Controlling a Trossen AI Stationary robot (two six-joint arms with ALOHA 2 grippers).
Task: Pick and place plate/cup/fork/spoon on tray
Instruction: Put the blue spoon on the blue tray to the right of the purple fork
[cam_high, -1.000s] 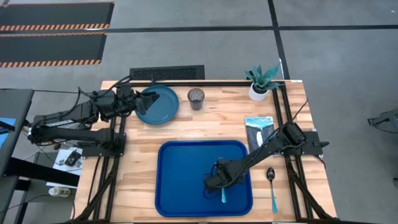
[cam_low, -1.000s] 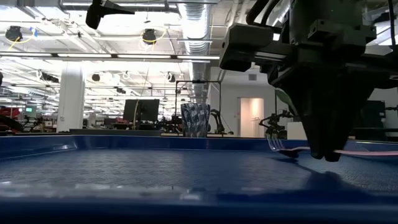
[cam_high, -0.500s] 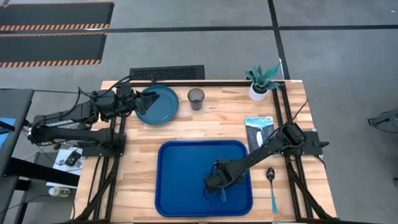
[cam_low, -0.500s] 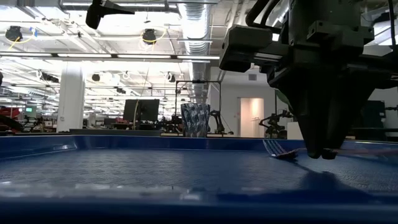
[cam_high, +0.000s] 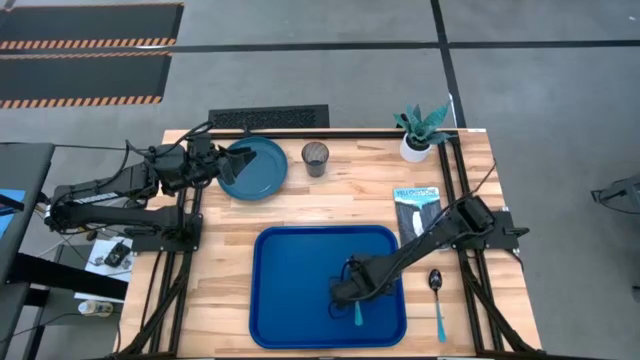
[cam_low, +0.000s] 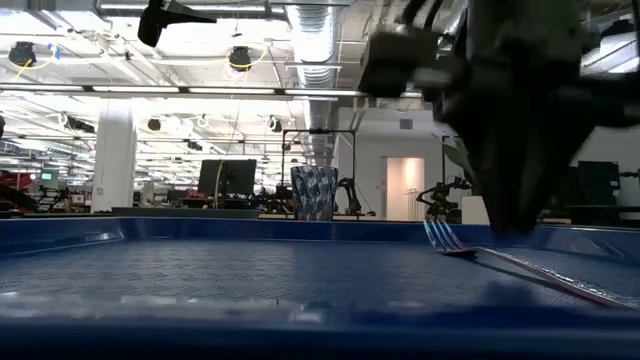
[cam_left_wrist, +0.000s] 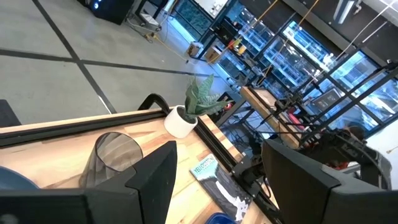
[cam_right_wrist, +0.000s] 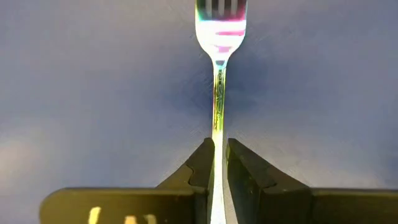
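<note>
The slim silver-tined, light-blue-handled fork (cam_right_wrist: 217, 93) is seen lying flat on the large bright blue rectangular tray (cam_high: 290, 270), flanked by the right pincer (cam_right_wrist: 217, 163), narrowly parted. The left pincer (cam_left_wrist: 217, 180) is held about half open beside the round teal-blue plate (cam_high: 255, 168).

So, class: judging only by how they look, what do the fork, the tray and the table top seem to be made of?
Fork: polished metal tines and neck, going by the mirror-like rainbow glare; its handle looks like light blue plastic.
Tray: probably moulded plastic, uniformly bright blue with rounded corners and a fine surface texture.
Table top: wood, showing pale planks with visible grain.
</note>
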